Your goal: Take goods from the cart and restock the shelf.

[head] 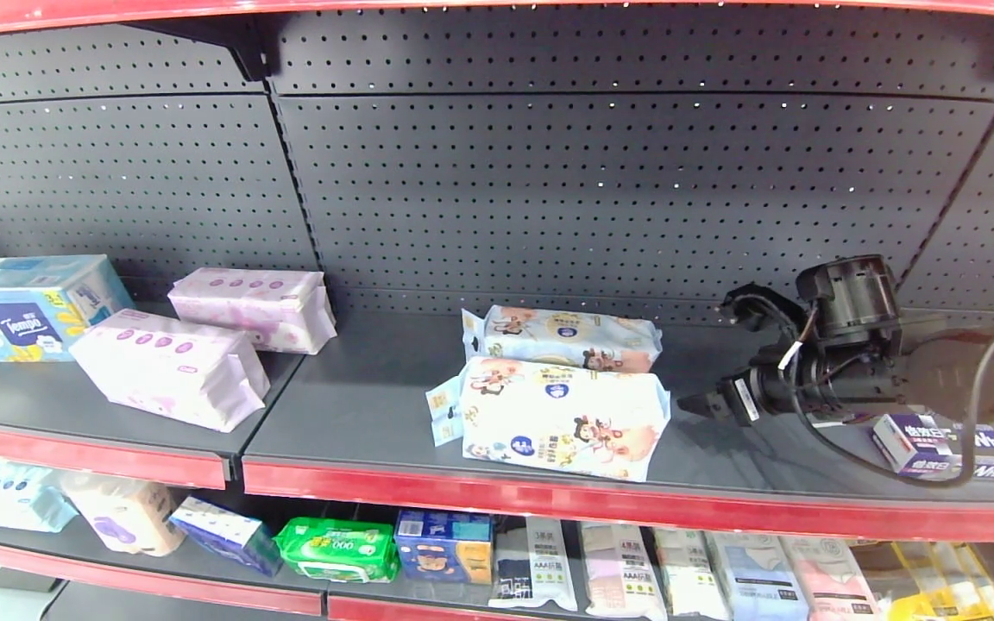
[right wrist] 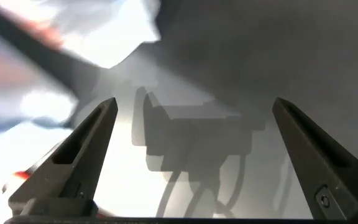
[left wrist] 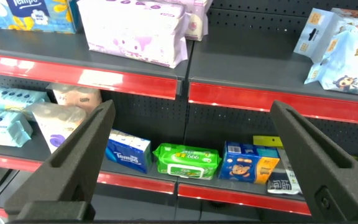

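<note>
Right tool [head: 694,404] above shelf [head: 359,405], beside pack [head: 562,418].

Matt perforated metal shelf [head: 359,405]; glossy plastic wipes pack [head: 562,418].

The head camera faces the shelf [head: 359,405] from close by, looking forward and slightly down onto its upper board, with the lower tier along the bottom of the view. The left wrist camera looks out between the spread left pincer [left wrist: 192,109] from lower and farther back, sharing the pink pack [left wrist: 135,28] and green pack [left wrist: 187,160] with the head view. The right wrist camera sits very near the board, peering between the spread right pincer [right wrist: 194,102].
</note>
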Robot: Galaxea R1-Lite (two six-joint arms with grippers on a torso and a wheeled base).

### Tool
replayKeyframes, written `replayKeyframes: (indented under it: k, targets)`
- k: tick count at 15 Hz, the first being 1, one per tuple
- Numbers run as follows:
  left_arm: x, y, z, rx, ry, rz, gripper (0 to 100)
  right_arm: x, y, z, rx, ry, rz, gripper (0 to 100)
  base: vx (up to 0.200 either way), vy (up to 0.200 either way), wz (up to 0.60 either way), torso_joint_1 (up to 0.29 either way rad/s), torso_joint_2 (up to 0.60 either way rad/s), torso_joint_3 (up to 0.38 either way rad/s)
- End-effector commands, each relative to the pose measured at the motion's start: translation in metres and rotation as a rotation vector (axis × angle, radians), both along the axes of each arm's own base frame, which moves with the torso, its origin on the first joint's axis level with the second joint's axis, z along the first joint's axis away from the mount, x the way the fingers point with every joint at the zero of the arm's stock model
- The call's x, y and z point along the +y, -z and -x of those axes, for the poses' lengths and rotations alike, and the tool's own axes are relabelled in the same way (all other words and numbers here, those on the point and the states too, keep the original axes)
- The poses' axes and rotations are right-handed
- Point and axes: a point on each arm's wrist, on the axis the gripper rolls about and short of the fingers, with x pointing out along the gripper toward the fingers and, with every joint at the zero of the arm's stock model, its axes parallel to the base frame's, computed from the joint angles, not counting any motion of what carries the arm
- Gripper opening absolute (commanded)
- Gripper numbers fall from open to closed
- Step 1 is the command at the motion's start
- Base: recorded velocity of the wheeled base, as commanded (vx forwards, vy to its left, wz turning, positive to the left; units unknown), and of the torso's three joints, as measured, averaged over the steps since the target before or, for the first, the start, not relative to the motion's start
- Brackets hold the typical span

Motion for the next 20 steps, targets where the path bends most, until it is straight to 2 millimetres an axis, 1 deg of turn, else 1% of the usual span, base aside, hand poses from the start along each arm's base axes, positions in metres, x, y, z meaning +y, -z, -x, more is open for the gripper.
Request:
replayKeyframes:
  k: [1, 3, 6, 20]
  targets:
    - [0.000, 0.000, 0.000, 0.000, -0.001, 0.000, 100, 0.004, -0.008, 0.011, -0.018, -0.015, -0.009, 100, 0.000, 0.000, 0.00, 0.000, 0.00, 0.000]
    - [0.000, 0.000, 0.000, 0.000, -0.001, 0.000, 100, 0.013, -0.011, 0.016, -0.010, -0.011, -0.050, 100, 0.000, 0.000, 0.00, 0.000, 0.00, 0.000]
    - [0.000, 0.000, 0.000, 0.000, -0.001, 0.000, 100, 0.020, -0.013, 0.020, -0.011, -0.025, -0.058, 100, 0.000, 0.000, 0.00, 0.000, 0.00, 0.000]
    - [0.000, 0.000, 0.000, 0.000, -0.001, 0.000, 100, 0.033, -0.014, 0.021, -0.017, -0.065, -0.062, 100, 0.000, 0.000, 0.00, 0.000, 0.00, 0.000]
